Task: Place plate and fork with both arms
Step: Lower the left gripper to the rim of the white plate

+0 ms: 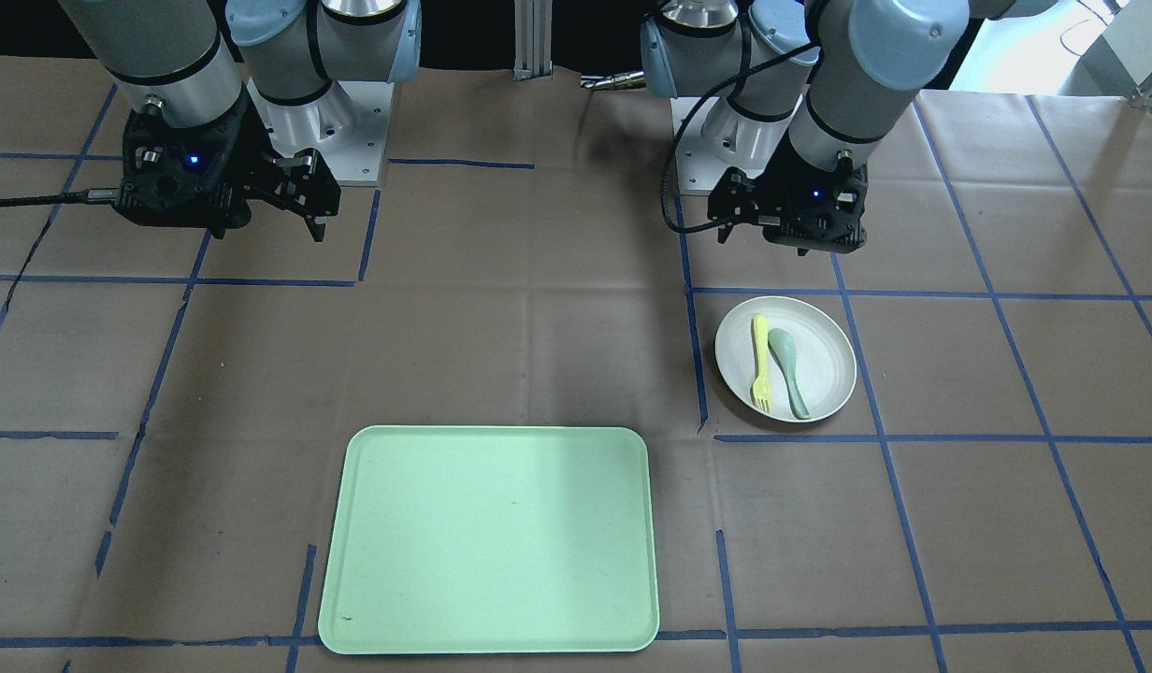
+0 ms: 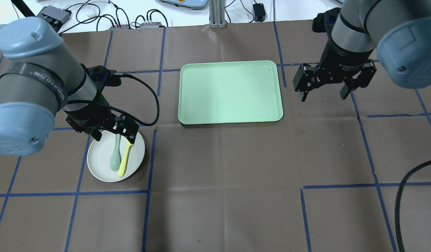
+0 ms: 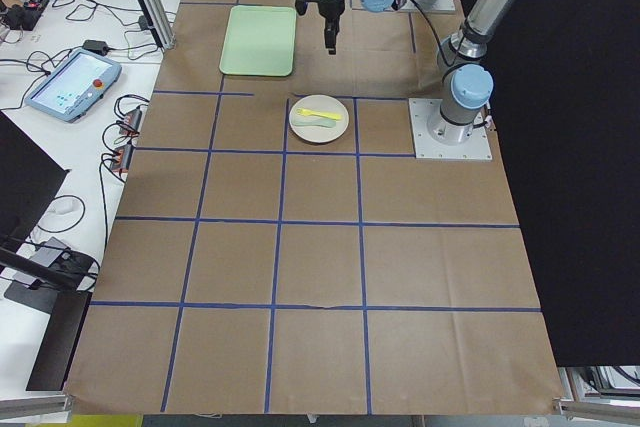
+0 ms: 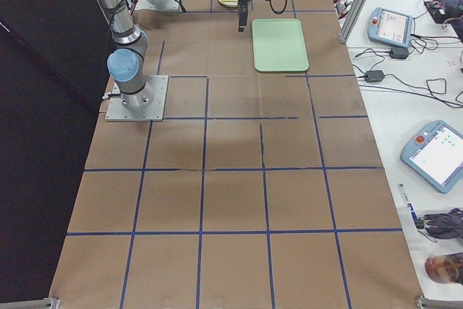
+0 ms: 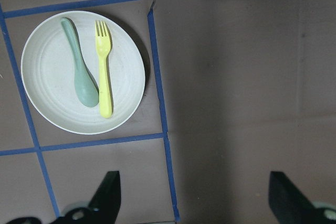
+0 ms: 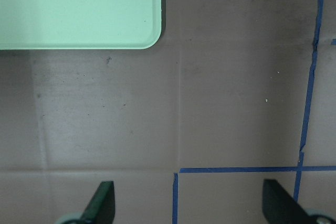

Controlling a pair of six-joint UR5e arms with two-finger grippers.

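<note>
The off-white plate point(image 1: 824, 374) lies on the brown table on my left side. The pale-yellow fork point(image 1: 760, 360) and a grey-green spoon point(image 1: 789, 369) lie side by side on it. The overhead view shows the plate point(image 2: 100, 168), fork point(image 2: 125, 159) and spoon point(image 2: 115, 157), and the left wrist view shows the plate point(image 5: 52, 77) and fork point(image 5: 103, 72). My left gripper point(image 2: 112, 133) hovers open and empty high above the table, not touching it; its fingers point(image 5: 107, 192) stand wide apart. My right gripper point(image 2: 323, 95) is open and empty, above bare table beside the tray.
A light-green rectangular tray point(image 2: 231, 91) lies empty at the table's middle, also in the front view point(image 1: 492, 537); its corner shows in the right wrist view point(image 6: 73, 9). Blue tape lines cross the brown paper. The arm bases stand at the robot's edge of the table.
</note>
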